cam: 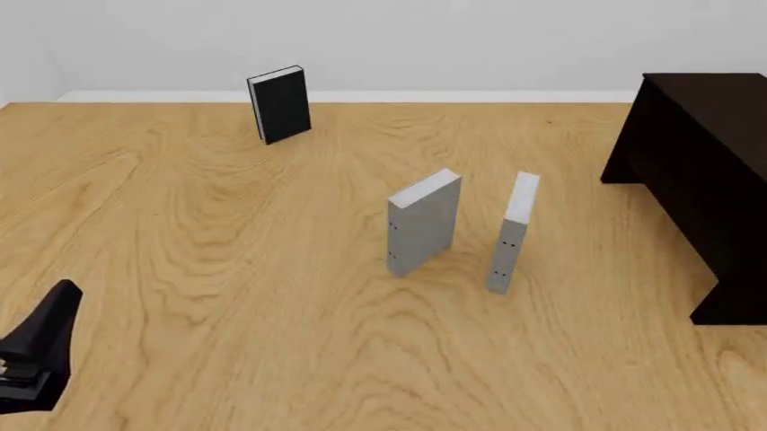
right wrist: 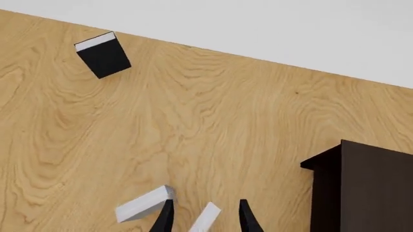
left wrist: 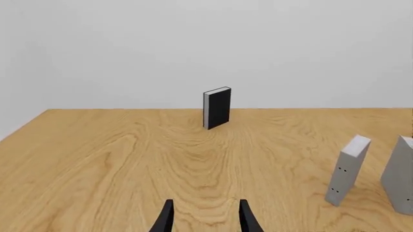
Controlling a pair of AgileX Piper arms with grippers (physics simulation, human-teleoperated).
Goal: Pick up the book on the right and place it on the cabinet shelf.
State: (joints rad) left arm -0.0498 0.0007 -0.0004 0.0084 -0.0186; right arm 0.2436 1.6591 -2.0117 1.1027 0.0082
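Book: our target is the thin book [cam: 513, 232], standing upright on the worktop [cam: 215, 269], just right of the thick book [cam: 423, 223] and apart from it, with the cabinet [cam: 701, 171] further right.
Right end effector: the right end effector [right wrist: 205, 217] is above the thin book [right wrist: 204, 218]; its fingers are spread with the white page edge between them, not touching, so it is released and holds nothing.
Left end effector: the left end effector [left wrist: 205, 217] is low over bare worktop, fingers apart, empty, well clear of the books.
Risk, tipping: we judge the thin book the easiest to topple; a finger landing on its top edge instead of straddling it could knock it flat.
Risk, neighbour: the thick book [right wrist: 144, 204] is near, so a sideways descent could nudge it or lead us to clamp the wrong one.
Risk, slip: a narrow pinch high on the cover might let the book swing or slide out on the way to the shelf.
Risk, cabinet: carrying it too low could strike the cabinet edge [right wrist: 361, 193].
Books: three, namely thin, thick and the black book [cam: 279, 103] at the far side.
Cabinets: one.
End effectors: two.
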